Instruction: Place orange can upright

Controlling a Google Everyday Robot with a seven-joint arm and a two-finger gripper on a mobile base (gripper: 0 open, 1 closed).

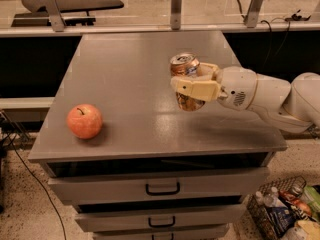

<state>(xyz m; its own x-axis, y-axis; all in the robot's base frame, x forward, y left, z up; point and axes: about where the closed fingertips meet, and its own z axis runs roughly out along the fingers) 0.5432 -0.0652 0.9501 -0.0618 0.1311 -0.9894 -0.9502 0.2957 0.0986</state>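
Pinching one orange can (184, 65) between its two fingers, the single gripper (187, 81) reaches in from the right over the grey cabinet top (125, 74); the can stands near upright, tab end up, well apart from one apple (84, 120) at front left

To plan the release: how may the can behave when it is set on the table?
The can, clamped in the gripper above the table, looks slightly tilted, so it may tip if released early. Being round, it would likely roll on its side. Its thin metal probably dents easily.
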